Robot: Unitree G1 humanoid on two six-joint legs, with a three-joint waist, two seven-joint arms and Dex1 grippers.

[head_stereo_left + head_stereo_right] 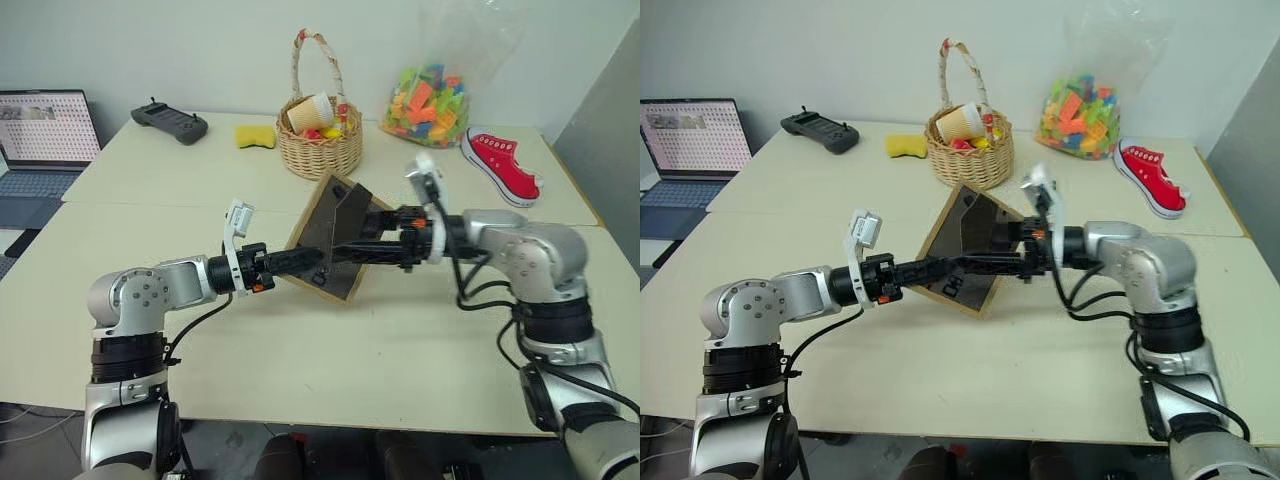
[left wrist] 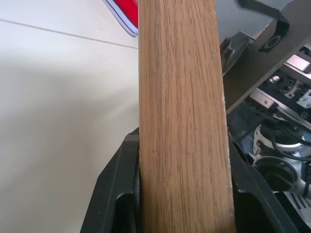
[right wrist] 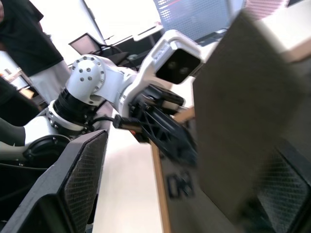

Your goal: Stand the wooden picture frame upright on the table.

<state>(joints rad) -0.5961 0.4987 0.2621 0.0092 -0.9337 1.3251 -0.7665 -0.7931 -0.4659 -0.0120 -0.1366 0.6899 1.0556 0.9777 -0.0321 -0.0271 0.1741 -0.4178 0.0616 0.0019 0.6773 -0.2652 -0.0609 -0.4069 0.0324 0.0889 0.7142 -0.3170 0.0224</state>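
- Light-wood edge of the wooden picture frame (image 2: pixel 182 121) fills the left wrist view, clamped between the left gripper's (image 1: pixel 312 265) two black fingers (image 2: pixel 114 194).
- From the head views, that frame is held tilted above the table (image 1: pixel 300 350), its dark back and fold-out stand (image 1: pixel 352 215) facing the camera.
- Right wrist view shows the right gripper's (image 1: pixel 375 248) fingers (image 3: pixel 73 179) spread wide, the stand panel between them, gripped by neither.
- Head views show a basket (image 1: pixel 320 140), a red shoe (image 1: pixel 500 163), a bag of blocks (image 1: pixel 430 100) and a laptop (image 1: pixel 40 150).
- A person stands beyond, seen in the right wrist view.
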